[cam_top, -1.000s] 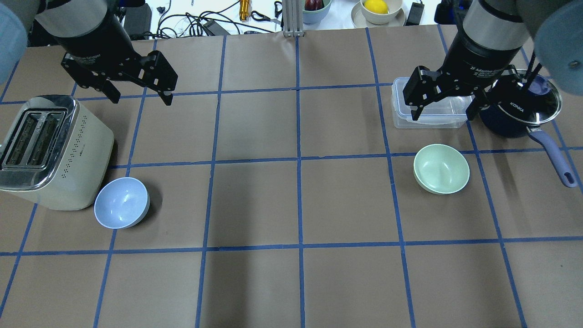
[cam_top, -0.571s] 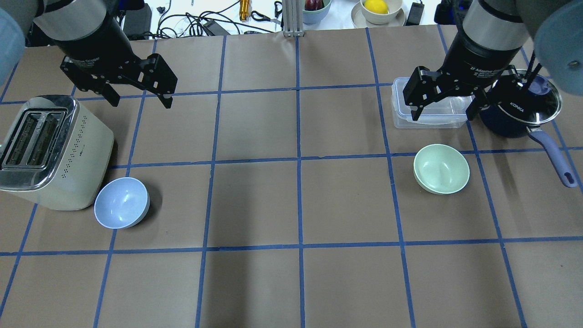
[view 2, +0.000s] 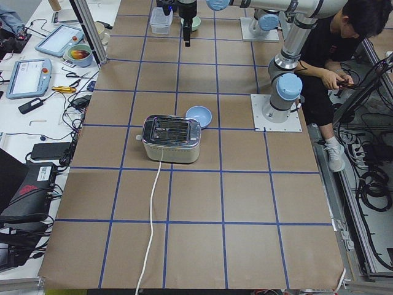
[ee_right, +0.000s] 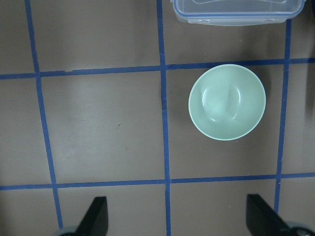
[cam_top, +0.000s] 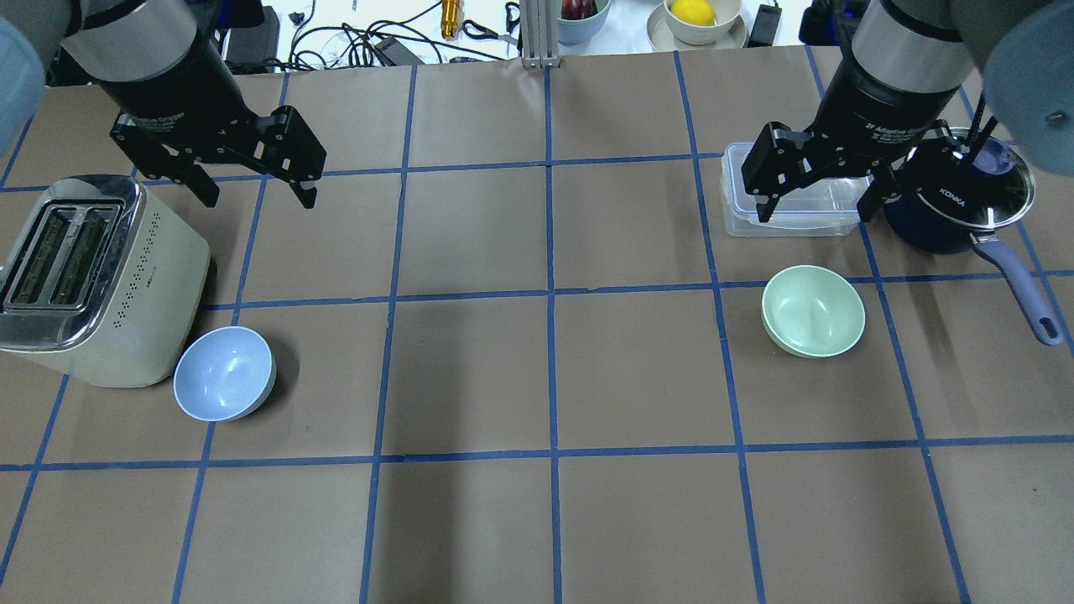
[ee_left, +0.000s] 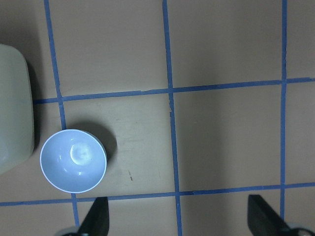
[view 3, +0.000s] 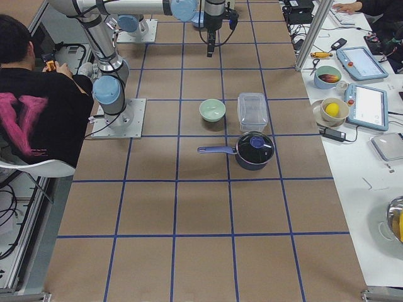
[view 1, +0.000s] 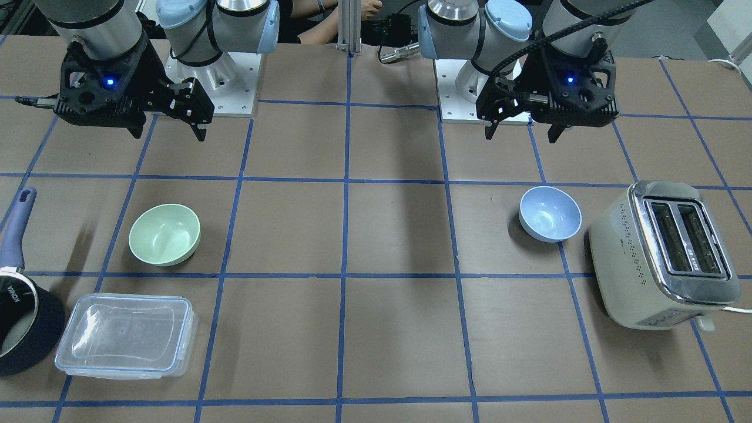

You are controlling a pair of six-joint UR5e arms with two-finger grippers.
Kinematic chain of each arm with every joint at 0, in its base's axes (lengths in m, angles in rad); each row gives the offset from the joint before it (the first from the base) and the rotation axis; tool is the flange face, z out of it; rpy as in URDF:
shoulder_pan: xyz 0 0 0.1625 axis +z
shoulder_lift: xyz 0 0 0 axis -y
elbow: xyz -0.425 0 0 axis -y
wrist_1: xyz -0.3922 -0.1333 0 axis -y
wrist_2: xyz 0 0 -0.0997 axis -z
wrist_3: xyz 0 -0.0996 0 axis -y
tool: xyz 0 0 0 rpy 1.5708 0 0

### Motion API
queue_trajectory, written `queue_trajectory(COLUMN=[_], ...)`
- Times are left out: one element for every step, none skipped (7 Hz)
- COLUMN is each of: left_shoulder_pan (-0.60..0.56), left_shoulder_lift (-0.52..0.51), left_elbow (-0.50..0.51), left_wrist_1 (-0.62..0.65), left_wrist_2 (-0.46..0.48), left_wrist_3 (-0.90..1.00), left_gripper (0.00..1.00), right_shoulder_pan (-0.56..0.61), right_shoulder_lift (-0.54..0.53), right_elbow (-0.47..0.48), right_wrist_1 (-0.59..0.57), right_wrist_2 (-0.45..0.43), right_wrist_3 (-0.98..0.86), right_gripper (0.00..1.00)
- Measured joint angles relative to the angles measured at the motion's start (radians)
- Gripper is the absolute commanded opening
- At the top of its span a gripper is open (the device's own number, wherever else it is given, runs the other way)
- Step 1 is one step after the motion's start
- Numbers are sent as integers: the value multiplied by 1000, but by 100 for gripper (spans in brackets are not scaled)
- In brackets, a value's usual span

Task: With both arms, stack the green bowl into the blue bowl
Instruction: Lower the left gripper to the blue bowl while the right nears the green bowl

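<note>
Far from the green bowl (cam_top: 813, 311) sits the blue bowl (cam_top: 224, 373).

Cream toaster (cam_top: 92, 281), clear lidded container (view 1: 126, 335) beside dark blue saucepan (view 3: 252, 150), brown table (cam_top: 470, 377) with blue grid

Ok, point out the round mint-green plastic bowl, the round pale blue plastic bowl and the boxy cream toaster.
round mint-green plastic bowl (cam_top: 813, 311): overhead view, inside bottom.
round pale blue plastic bowl (cam_top: 224, 373): overhead view, inside bottom.
boxy cream toaster (cam_top: 147, 289): overhead view, perforated side wall.
</note>
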Motion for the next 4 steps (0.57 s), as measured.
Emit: queue_trajectory(left_shoulder_pan=[8, 29, 85, 163], left_shoulder_lift=[0, 1, -1, -11], left_elbow=[-37, -112, -220, -352], left_wrist_1=[-9, 14, 92, 232], left_wrist_2=[1, 3, 2, -1], left_wrist_3=[0, 3, 25, 60], left_gripper=[100, 100, 100, 100], right_shoulder_pan=[0, -1, -6, -18], right_shoulder_lift=[-1, 0, 4, 16], right_elbow=[7, 14, 18, 21], right_wrist_1=[-1, -3, -5, -16], right_wrist_2=[3, 3, 1, -1], right_wrist_3=[0, -1, -8, -20], right_gripper=[100, 100, 100, 100])
